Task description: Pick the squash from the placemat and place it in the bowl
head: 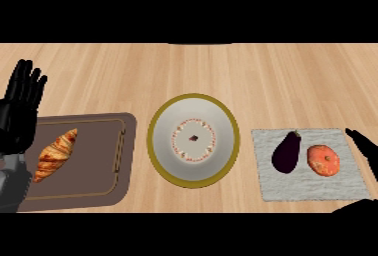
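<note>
An orange squash [323,160] lies on the light grey placemat [310,189] at the right, beside a dark purple eggplant [286,152] on its left. The white bowl [164,131] with a gold rim sits in the middle of the counter and holds nothing. My right hand [365,149] shows at the right edge, just right of the squash and apart from it, its fingers straight. At the left edge my left hand [20,107] rests open, fingers up.
A brown tray [96,185] at the left carries a croissant [55,154]. Bare wooden counter stretches across the back beyond the bowl.
</note>
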Controlling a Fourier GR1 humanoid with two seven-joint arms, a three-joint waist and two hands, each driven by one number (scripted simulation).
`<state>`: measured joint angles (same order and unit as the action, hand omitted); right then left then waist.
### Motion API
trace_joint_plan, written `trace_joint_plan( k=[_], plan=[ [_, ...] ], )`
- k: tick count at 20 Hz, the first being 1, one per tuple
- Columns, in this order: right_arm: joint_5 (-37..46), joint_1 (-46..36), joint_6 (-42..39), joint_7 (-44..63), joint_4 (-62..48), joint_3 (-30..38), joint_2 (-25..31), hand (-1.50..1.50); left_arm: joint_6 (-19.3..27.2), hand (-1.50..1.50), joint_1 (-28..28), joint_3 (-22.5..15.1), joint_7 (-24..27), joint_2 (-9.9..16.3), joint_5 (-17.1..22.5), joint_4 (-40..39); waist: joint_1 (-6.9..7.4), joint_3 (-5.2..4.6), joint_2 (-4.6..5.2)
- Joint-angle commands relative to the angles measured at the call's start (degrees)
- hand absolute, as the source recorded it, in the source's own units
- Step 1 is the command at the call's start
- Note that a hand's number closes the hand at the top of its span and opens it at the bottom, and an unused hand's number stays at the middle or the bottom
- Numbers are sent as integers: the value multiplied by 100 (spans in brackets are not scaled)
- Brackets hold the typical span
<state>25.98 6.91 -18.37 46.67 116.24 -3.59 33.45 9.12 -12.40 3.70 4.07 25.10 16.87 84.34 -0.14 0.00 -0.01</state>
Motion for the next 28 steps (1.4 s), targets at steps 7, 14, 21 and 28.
trace_joint_plan(
  k=[7, 14, 21, 28],
  plan=[
    [667, 263, 88, -1124, -843, 354, -427, -150, -394, 0, -130, 386, -101, -99, -190, -66, -16, 0, -1],
    [1147, -152, 440, -2101, -1891, 356, -735, -150, -528, 0, -302, 570, 110, -232, -361, -464, 0, 0, 5],
    [1390, -699, -14, -1642, -2072, 280, -1057, -150, -561, 0, -339, 631, 369, -478, -602, -724, 3, -2, 11],
    [1692, -682, 145, -2366, -2725, 560, -1158, -150, -667, 0, -263, 794, -277, -489, -591, -125, 10, 0, 2]
  ],
)
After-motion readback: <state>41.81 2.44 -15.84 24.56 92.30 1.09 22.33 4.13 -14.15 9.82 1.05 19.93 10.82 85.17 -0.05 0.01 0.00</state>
